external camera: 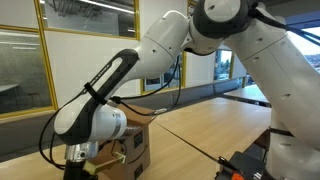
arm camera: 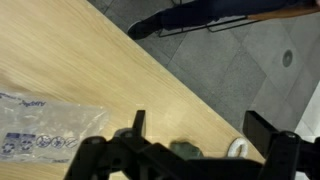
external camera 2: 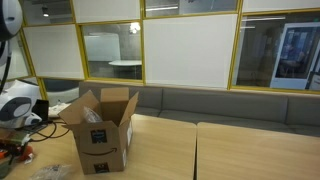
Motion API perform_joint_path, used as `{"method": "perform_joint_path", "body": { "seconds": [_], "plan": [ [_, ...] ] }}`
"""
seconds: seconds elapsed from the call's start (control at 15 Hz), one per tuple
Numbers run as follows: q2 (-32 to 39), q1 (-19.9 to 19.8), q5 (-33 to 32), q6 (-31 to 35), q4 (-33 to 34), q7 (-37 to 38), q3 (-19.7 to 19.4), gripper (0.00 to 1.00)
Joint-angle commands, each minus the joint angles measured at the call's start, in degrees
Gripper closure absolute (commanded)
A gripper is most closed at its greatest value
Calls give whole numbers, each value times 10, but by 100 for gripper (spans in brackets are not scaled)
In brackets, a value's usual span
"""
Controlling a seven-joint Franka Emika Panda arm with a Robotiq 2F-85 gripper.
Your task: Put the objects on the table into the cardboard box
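Far left, plastic air-pillow bag (arm camera: pixel 40 140) lies flat on tabletop (arm camera: pixel 100 60). Beside it gripper (arm camera: pixel 200 135) hovers low, fingers (arm camera: pixel 265 135) spread wide, empty, probably lining up on bag. In exterior view, cardboard box (external camera 2: pixel 100 135) right of arm (external camera 2: pixel 15 105), flaps open to receive.

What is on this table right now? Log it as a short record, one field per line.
surface: wooden table
container: cardboard box, upright on the table, flaps open
box contents: a clear plastic-wrapped item
loose item: clear plastic packaging, lying flat on the table, outside the box
gripper: gripper open, holding nothing, above the table beside the packaging
task status: packaging not yet in the box
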Motion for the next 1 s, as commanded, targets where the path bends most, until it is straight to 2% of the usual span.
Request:
{"method": "perform_joint_path", "body": {
  "seconds": [0.0,0.2,0.47,0.6,0.93],
  "plan": [
    [2,22,-48,63,0,54,-42,0],
    [3,53,-121,115,-7,118,-98,0],
    [18,81,-189,125,-3,187,-144,0],
    [26,70,-200,113,3,172,-133,0],
    [37,-16,-191,116,-5,-9,-42,0]
  ]
}}
